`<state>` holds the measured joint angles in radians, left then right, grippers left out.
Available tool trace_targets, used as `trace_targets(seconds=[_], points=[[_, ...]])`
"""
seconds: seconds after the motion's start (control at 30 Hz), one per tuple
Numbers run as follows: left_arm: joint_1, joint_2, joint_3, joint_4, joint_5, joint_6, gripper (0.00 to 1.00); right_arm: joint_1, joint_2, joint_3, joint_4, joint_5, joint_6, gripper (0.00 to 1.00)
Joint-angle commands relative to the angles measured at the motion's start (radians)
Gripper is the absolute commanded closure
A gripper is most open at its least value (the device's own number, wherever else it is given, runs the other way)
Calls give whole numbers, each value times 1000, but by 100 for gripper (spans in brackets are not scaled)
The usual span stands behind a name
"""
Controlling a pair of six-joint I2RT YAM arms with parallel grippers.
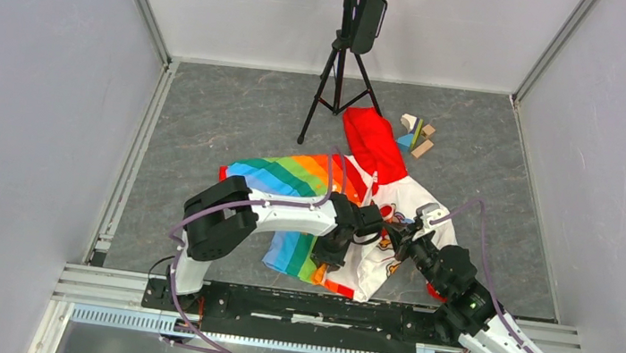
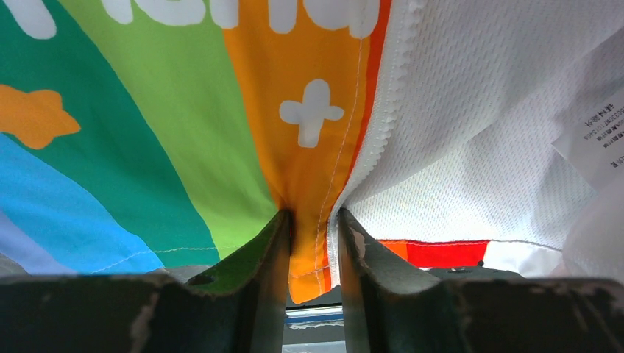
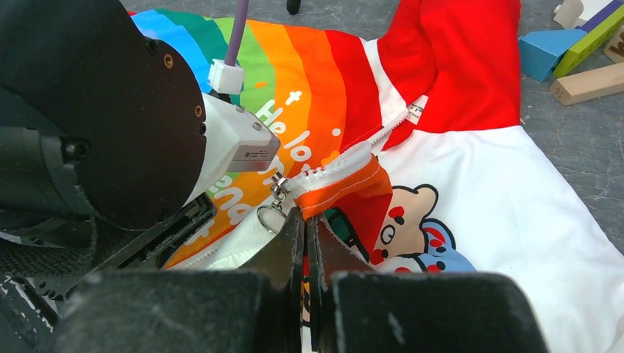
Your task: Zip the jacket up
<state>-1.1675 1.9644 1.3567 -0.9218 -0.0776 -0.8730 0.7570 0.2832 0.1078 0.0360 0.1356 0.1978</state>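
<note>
The jacket (image 1: 378, 203) lies on the grey floor with its red hood (image 1: 374, 143) at the far end, its rainbow half (image 1: 287, 178) on the left and its white cartoon half (image 1: 418, 207) on the right. My left gripper (image 2: 313, 220) is partly open around the orange bottom edge of the rainbow half, beside the white zipper teeth (image 2: 383, 110). It also shows in the top view (image 1: 324, 254). My right gripper (image 3: 304, 219) is shut on a fold of the white half at its orange hem (image 3: 346, 187), just right of the metal zipper slider (image 3: 279, 184) and its ring pull (image 3: 268, 218).
A black tripod (image 1: 340, 72) stands behind the hood. Several wooden blocks (image 1: 416, 135) lie to the right of the hood and also show in the right wrist view (image 3: 581, 55). The left arm's black wrist (image 3: 110, 110) is close to the right gripper. Grey walls enclose the area.
</note>
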Motion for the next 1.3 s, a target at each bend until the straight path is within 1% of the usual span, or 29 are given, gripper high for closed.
trace_targets(seconds=[0.0,0.2,0.6,0.8,1.07,1.2,1.27], points=[[1,-23,-12,-6,-67,-6,63,-2,5,-3,31,-4,8,100],[2,-33,-11,-19,-85,0,55,-3,2,-2,28,-5,8,100],[5,-68,-33,-28,-103,-6,55,-3,1,-3,30,-10,11,99],[6,-89,-41,-37,-108,-3,47,-3,0,-5,31,-10,11,100],[8,-97,-49,-37,-118,-5,47,-2,1,-2,31,-11,12,100],[7,-86,-44,-35,-103,0,51,-2,2,-2,30,-13,11,100],[8,-82,-42,-35,-98,3,55,-2,1,-2,30,-14,9,100]])
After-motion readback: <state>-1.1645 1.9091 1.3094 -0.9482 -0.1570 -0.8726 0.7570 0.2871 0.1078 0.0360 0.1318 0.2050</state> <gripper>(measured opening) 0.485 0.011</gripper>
